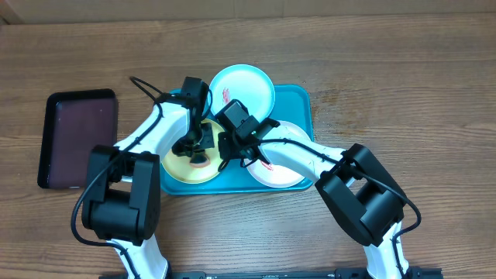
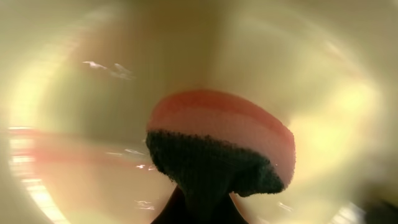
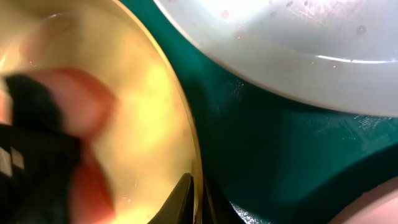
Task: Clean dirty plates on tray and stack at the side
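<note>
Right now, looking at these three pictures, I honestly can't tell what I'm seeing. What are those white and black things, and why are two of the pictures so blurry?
The white and black things are two robot arms at a wooden table. The clear picture comes from a camera above the table. The two blurry ones come from small cameras on the arms' wrists, very close to the work.

On the table lies a teal tray holding three plates: a light blue plate with a red smear, a yellow-green plate and a white plate. A dark maroon tray sits empty to one side.

The left gripper is shut on a pink sponge with a dark scrubbing side, pressed into the yellow-green plate. The right gripper pinches that plate's rim, apparently to steady it.
</note>
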You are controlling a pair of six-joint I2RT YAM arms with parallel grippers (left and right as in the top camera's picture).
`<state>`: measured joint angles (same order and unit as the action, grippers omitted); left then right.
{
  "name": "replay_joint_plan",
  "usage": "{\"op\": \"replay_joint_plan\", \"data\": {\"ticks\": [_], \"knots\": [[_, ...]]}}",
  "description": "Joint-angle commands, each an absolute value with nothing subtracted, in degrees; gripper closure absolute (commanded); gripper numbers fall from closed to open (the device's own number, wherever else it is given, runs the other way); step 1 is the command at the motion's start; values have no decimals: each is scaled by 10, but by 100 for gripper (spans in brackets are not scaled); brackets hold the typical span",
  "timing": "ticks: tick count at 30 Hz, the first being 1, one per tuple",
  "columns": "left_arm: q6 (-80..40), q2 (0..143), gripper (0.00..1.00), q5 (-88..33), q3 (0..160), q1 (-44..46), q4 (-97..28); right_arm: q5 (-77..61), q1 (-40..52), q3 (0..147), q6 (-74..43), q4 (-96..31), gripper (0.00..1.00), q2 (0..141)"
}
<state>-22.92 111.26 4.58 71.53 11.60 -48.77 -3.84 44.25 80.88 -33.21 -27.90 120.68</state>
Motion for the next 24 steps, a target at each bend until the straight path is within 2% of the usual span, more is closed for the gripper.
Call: {"op": "replay_joint_plan", "data": {"ticks": [1, 4, 8, 11, 13, 16, 19, 24], "knots": [[-260, 1141, 96, 230, 695, 82, -491, -26, 436, 806, -330, -288, 93, 1220], [-270, 1141, 96, 262, 696, 75, -491, -26, 436, 806, -330, -288, 93, 1220], [-270, 1141, 96, 224, 696, 73, -478, -26, 436, 806, -330, -288, 93, 1220], [-237, 1141, 96, 131, 696, 73, -451, -26, 436, 806, -330, -286, 93, 1220], [-175, 1141, 96, -32, 696, 73, -407, -26, 436, 806, -330, -285, 93, 1220], [-163, 1141, 96, -156, 696, 77, -362, -26, 436, 806, -330, -283, 93, 1220], [-163, 1141, 96, -202, 696, 81, -341, -26, 436, 806, -330, -284, 93, 1220], [-162, 1141, 96, -206, 695, 83, -366, -26, 436, 806, -330, -283, 93, 1220]]}}
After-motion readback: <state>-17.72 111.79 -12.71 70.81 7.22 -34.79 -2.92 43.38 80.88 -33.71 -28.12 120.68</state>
